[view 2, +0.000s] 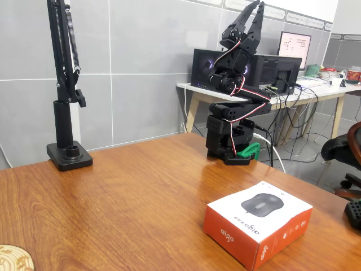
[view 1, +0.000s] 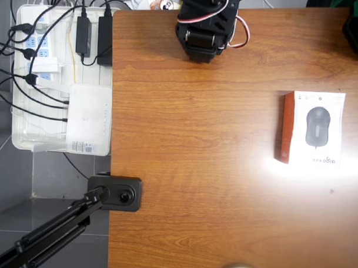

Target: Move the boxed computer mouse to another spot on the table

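1. Orange-red and white carton, the boxed computer mouse [view 2: 258, 222], lying flat and nearest the camera in the fixed view, on the table [view 2: 113, 192]; sitting near the right edge in the overhead view, beside a strong glare patch.
2. Reading "aigo" in white on the orange-red side facing the fixed view; showing a dark grey mouse picture on the white lid, with small icons and fine print too small for reading.
3. Judging the step in hand as the opening reach: nothing touching the box, task not yet begun.
4. Advising, as judgement only: coming down over the box squarely, spanning its shorter width with the fingers, closing on the two long sides, and lifting level to avoid tilting or slipping of the smooth card.
5. Choosing a bare stretch of wood-grain for set-down, well apart from the black lamp base [view 2: 69, 156] at the far left of the fixed view.
6. Farther back, arm standing folded at the table's far edge, gripper [view 2: 252, 14] pointing upward, fingers parted narrowly, gripping nothing, well apart from the box.
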